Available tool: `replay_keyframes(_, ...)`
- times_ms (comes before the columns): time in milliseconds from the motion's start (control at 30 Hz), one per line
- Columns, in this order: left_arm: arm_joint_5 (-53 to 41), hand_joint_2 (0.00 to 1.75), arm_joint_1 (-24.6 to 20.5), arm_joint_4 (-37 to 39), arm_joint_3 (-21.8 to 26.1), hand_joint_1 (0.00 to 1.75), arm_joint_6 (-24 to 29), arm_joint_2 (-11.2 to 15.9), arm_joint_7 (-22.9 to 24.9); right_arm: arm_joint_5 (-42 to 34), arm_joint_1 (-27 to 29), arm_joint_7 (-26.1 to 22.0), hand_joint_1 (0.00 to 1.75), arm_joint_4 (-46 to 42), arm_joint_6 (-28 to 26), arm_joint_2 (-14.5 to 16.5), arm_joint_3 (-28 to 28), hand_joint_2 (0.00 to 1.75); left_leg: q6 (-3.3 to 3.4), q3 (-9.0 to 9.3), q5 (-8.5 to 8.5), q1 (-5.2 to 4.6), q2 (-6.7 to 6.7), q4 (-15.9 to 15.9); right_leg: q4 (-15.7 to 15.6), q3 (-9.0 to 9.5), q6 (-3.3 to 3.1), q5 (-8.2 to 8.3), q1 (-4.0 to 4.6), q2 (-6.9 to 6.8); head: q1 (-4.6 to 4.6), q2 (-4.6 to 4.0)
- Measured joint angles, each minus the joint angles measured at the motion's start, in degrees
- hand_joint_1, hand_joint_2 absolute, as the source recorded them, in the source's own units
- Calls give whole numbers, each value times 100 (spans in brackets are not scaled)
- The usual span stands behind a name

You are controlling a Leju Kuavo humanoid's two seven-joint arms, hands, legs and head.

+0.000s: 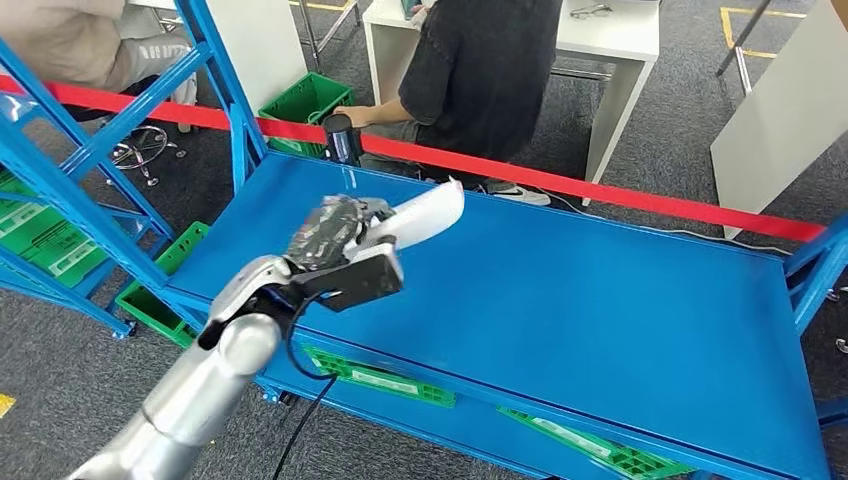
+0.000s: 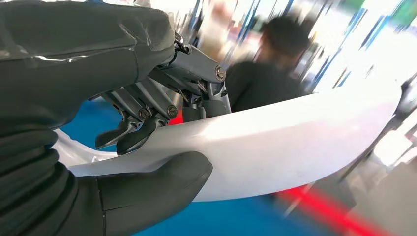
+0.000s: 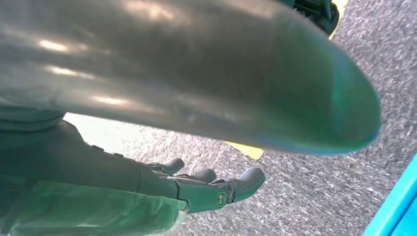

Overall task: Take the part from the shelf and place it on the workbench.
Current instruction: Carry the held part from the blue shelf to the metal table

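The left hand (image 1: 335, 240) covers the near end of the white part (image 1: 425, 215), so that end cannot be made out. In the left wrist view the part's far end is inside the frame, and the person (image 2: 275, 73) behind it is a blur. The seated person (image 1: 480, 70) is cut off above the shoulders. Green bins (image 1: 380, 378) sit half hidden under the blue bench (image 1: 600, 310). The right hand's (image 3: 216, 189) fingers (image 3: 248, 179) are partly hidden behind its thumb (image 3: 196, 69).

A red barrier tape (image 1: 600, 187) is stretched across behind the bench, w/ a person in a dark shirt (image 1: 487, 75) seated at a white desk (image 1: 610, 40), a green crate (image 1: 310, 100) beside them, grey carpet (image 1: 670, 130) underneath.
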Motion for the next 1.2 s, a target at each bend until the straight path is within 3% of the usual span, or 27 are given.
replay_keyframes(67, 217, 175, 183, -424, 23, 175, 260, 99, -218, -28, 48, -44, 0, 1, 0, -2, -32, 0, -49, -368, -342, 26, 1, 782, 0, -2, -30, -3, 9, 2, -5, 0)
replay_keyframes(100, 508, 175, 292, -617, 53, 175, 299, 135, -350, -45, 76, -58, 0, 1, 0, -2, -43, 0, -57, -494, -406, 33, 1, 1035, 1, -3, -33, -5, 14, 2, -5, 0)
replay_keyframes(133, 958, 175, 409, -801, 95, 175, 247, 165, -484, -60, 103, -73, 0, 1, 0, -2, -50, 0, -52, -520, -361, 36, 1, 1072, 1, -2, -33, -6, 17, 5, -5, 0)
replay_keyframes(167, 1589, 175, 523, -970, 147, 175, 77, 185, -601, -69, 123, -84, 0, 1, 1, -3, -55, 0, -34, -426, -218, 36, 1, 867, 1, 0, -34, -6, 22, 11, -6, 0)
replay_keyframes(233, 3184, 175, 718, -1244, 258, 175, -553, 223, -742, -60, 139, -95, 0, -1, 15, -3, -56, 0, 40, -8, 135, 25, -1, 43, -1, 6, -31, -5, 33, 28, -3, 0)
replay_keyframes(300, 4854, 175, 903, -1383, 361, 175, -1403, 280, -815, -32, 134, -96, 0, -2, 46, -8, -52, 0, 110, 280, 285, -13, 6, -510, -5, 7, -9, 0, 54, 39, -1, 0)
replay_keyframes(367, 6191, 175, 1100, -1404, 447, 175, -2210, 353, -877, -17, 131, -96, 0, -2, 79, -14, -45, 0, 153, 320, 289, -50, 14, -601, -30, 14, 42, 13, 60, 41, -3, 0)
replay_keyframes(433, 7018, 175, 1275, -1385, 510, 175, -2779, 412, -915, -17, 131, -96, 0, -2, 97, -20, -36, 0, 204, 390, 359, -20, 23, -704, 3, -6, 89, -11, 62, 33, 1, 0)
replay_keyframes(500, 7499, 175, 1427, -1343, 542, 175, -3100, 451, -929, -20, 130, -96, 0, -2, 101, -28, -29, 0, 256, 455, 440, 13, 33, -806, 403, -187, 67, -227, 74, 26, 12, 0)
replay_keyframes(567, 7817, 175, 1620, -1277, 566, 175, -3301, 503, -935, -30, 133, -96, 0, -2, 101, -32, -27, 0, 277, 446, 458, -2, 36, -813, 1181, -533, 25, -567, 75, 24, 18, 0)
replay_keyframes(600, 7909, 175, 1724, -1247, 578, 175, -3374, 532, -940, -36, 142, -96, 0, -1, 101, -34, -26, 0, 277, 440, 459, -7, 36, -811, 1484, -666, 32, -670, 72, 24, 20, 0)
replay_keyframes(633, 7954, 175, 1814, -1220, 591, 175, -3431, 562, -948, -40, 152, -96, 0, -1, 101, -38, -26, 0, 276, 437, 458, -12, 34, -808, 1596, -707, 62, -693, 67, 23, 20, 0)
replay_keyframes(667, 7963, 175, 1880, -1199, 598, 175, -3463, 586, -955, -42, 159, -96, 0, 0, 101, -42, -25, 0, 272, 436, 456, -12, 30, -800, 1443, -616, 110, -619, 62, 21, 20, 0)
replay_keyframes(733, 7974, 175, 1959, -1168, 614, 175, -3488, 625, -961, -43, 153, -96, 0, 1, 101, -53, -25, 0, 244, 430, 436, -13, 19, -759, 626, -183, 188, -345, 54, 5, 21, 0)
replay_keyframes(800, 7996, 175, 1993, -1157, 630, 175, -3491, 650, -960, -44, 137, -96, 0, 1, 101, -57, -25, 0, 185, 409, 397, -36, 11, -698, 17, 146, 157, -165, 63, -10, 15, 0)
replay_keyframes(900, 8013, 175, 2008, -1157, 646, 175, -3493, 683, -957, -44, 135, -98, 0, 1, 101, -52, -25, 0, 113, 391, 372, -35, 8, -662, -79, 202, 43, -116, 74, -10, 10, 0)
replay_keyframes(967, 8016, 175, 2014, -1157, 664, 175, -3493, 703, -957, -44, 135, -98, 0, 1, 101, -48, -25, 0, 54, 328, 245, -12, 6, -500, -95, 211, -14, -98, 42, -7, 2, 0)
replay_keyframes(1000, 8017, 175, 2016, -1155, 673, 175, -3493, 713, -957, -45, 133, -98, 0, 1, 101, -46, -25, 0, 16, 222, 91, 6, 5, -257, -101, 215, -36, -93, 23, -6, -5, 0)
replay_keyframes(1100, 8118, 175, 2054, -1138, 685, 175, -3537, 746, -946, -44, 135, -98, 0, 1, 101, -50, -25, 0, -82, -300, -429, 65, 4, 866, -97, 205, -55, -94, 33, -5, -19, 0)
replay_keyframes(1133, 8207, 175, 2080, -1131, 691, 175, -3578, 753, -930, -42, 137, -98, 0, 1, 103, -50, -24, 0, -94, -384, -450, 77, 5, 1036, -95, 205, -53, -93, 35, -4, -19, 0)
replay_keyframes(1167, 8304, 175, 2105, -1126, 703, 175, -3626, 755, -904, -37, 137, -98, 0, 1, 107, -49, -22, 0, -94, -354, -358, 83, 5, 972, -93, 209, -51, -93, 36, -2, -19, 0)
replay_keyframes(1200, 8397, 175, 2125, -1127, 720, 175, -3673, 755, -868, -28, 136, -98, 0, 1, 114, -48, -18, 0, -83, -205, -178, 86, 5, 675, -92, 219, -48, -92, 35, 1, -20, 0)
